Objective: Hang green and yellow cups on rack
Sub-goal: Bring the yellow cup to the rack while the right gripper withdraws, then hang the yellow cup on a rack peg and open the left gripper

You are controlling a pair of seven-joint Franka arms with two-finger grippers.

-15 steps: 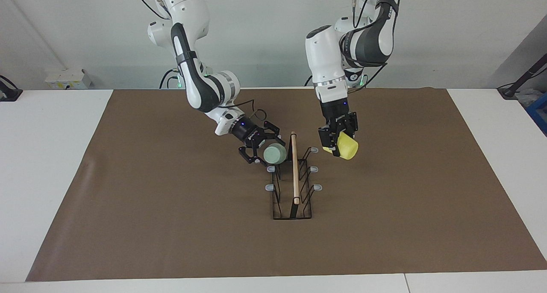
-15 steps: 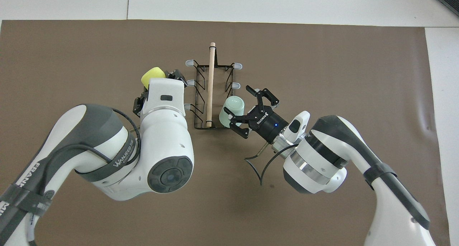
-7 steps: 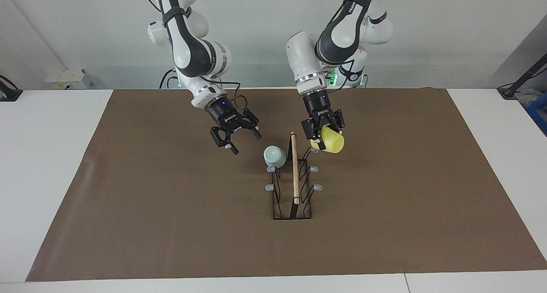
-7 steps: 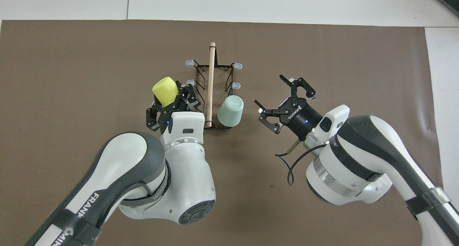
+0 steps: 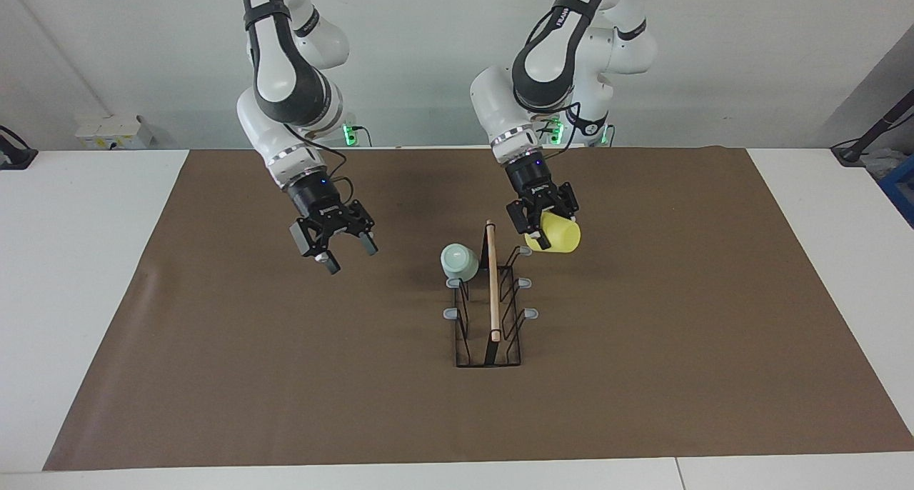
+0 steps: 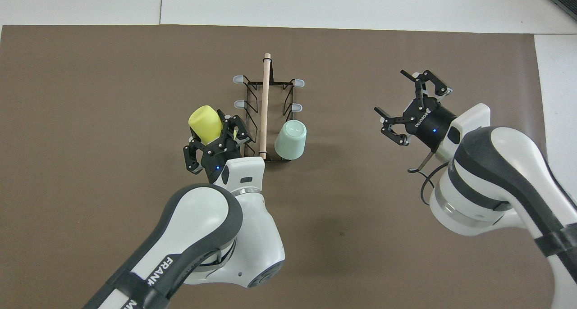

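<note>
Yellow cup (image 5: 555, 236) pinched in the left gripper (image 5: 539, 226) beside the rack (image 5: 491, 301) — tilt its mouth onto a prong — right gripper (image 5: 335, 247) spread, empty.

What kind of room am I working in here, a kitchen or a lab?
Most likely a robotics lab, not a kitchen: a white table covered by a brown mat, a bare white wall, and only a wire rack with two cups.

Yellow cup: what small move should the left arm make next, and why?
Probably ease the yellow cup down over the nearest-the-robots prong on its side of the rack, then release. The left gripper holds it tilted right at that prong. The green cup already hangs on the matching prong, and the open right gripper is over bare mat.
</note>
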